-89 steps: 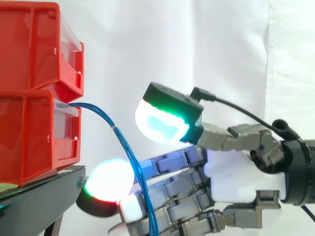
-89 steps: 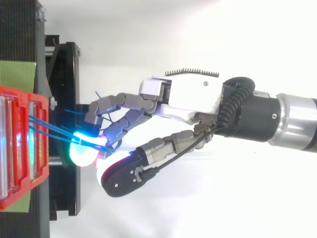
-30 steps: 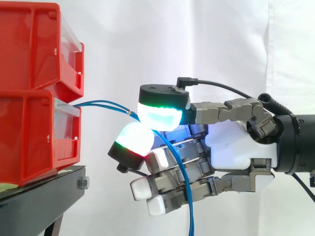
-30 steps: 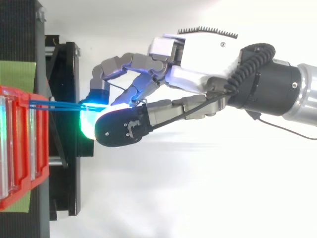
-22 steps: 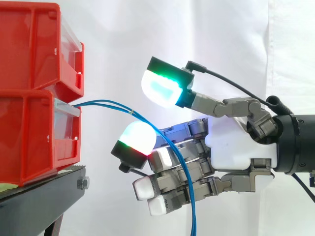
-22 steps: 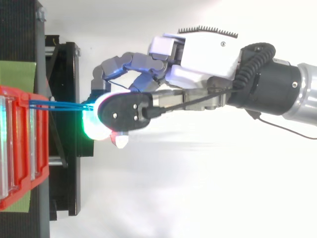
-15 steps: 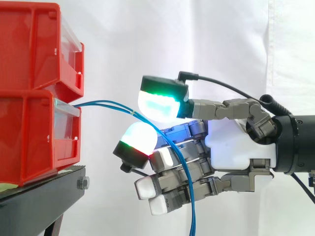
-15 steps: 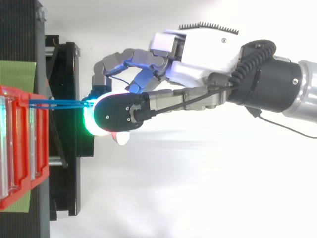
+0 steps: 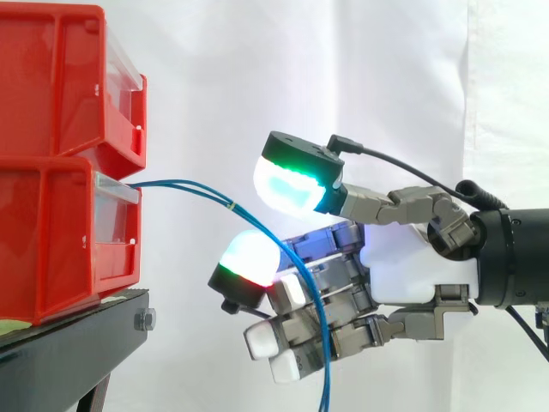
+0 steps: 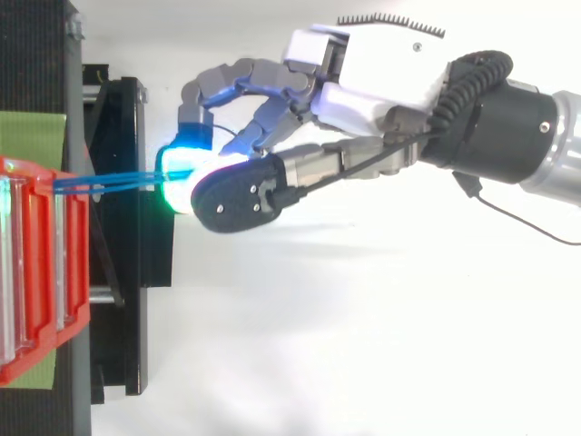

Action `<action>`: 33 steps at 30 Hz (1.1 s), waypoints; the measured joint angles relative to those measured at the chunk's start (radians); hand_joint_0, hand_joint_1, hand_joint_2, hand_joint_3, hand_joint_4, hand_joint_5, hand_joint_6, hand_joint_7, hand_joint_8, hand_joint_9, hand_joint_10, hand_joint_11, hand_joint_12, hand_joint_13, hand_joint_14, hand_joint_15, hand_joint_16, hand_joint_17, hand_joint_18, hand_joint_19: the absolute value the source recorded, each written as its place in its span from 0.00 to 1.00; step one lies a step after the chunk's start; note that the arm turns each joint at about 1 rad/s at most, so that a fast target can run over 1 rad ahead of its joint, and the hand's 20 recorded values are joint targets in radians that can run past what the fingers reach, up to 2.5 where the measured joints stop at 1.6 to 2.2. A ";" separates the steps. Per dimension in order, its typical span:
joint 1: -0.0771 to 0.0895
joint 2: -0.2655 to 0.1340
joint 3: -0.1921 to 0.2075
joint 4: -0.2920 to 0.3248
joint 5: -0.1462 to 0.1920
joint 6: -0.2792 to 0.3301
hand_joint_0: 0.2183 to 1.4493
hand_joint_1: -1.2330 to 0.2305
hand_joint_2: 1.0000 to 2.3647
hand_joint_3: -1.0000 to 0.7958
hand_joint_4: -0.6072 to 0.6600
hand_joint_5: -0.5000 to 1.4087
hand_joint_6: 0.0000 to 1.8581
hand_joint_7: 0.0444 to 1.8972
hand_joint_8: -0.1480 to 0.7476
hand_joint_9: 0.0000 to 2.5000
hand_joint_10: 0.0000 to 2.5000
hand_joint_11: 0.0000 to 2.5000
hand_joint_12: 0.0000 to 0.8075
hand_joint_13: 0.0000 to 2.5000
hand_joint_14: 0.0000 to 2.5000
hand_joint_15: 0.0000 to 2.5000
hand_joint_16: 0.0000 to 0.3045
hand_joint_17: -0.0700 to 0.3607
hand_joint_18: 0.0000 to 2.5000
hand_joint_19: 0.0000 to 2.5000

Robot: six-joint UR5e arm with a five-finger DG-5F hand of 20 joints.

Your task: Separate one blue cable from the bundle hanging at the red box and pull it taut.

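Note:
Two thin blue cables [image 9: 193,188] leave the lower red bin [image 9: 51,240] together, arc to the right and drop across the hand's [image 9: 412,275] half-curled fingers. The thumb pad [image 9: 292,184] glows green and white above the cables, clear of the white and red fingertip [image 9: 249,257] below them. Nothing is pinched in that gap. From above, the cables [image 10: 109,183] run nearly straight from the bin's front [image 10: 77,209] to the glowing fingertips [image 10: 177,168], and the hand [image 10: 381,64] comes in from the right.
A second red bin [image 9: 51,77] sits stacked on the lower one, both on a black stand [image 9: 77,343]. A green sheet [image 10: 32,136] lies under the bins. A white curtain hangs behind, with free room right of the stand.
One second ago the thumb pressed down on the fingertip with the cables between. It has since lifted, dipped and lifted again. The hand has drawn slightly right and down.

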 measured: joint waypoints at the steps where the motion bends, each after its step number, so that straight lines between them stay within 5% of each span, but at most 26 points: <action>1: -0.002 0.000 0.000 -0.005 0.001 -0.003 0.24 0.52 0.00 0.28 0.65 0.17 0.39 0.60 0.57 0.40 0.01 0.35 0.45 0.35 0.01 0.19 0.15 0.40 0.27 0.21; 18: -0.017 -0.015 -0.006 -0.009 0.002 -0.009 0.26 0.52 0.00 0.28 0.64 0.18 0.38 0.62 0.57 0.41 0.01 0.35 0.44 0.36 0.01 0.20 0.14 0.39 0.28 0.21; 33: 0.000 -0.016 -0.004 0.008 0.008 -0.007 0.27 0.41 0.00 0.28 0.63 0.17 0.39 0.61 0.56 0.41 0.01 0.37 0.44 0.38 0.01 0.22 0.14 0.38 0.28 0.21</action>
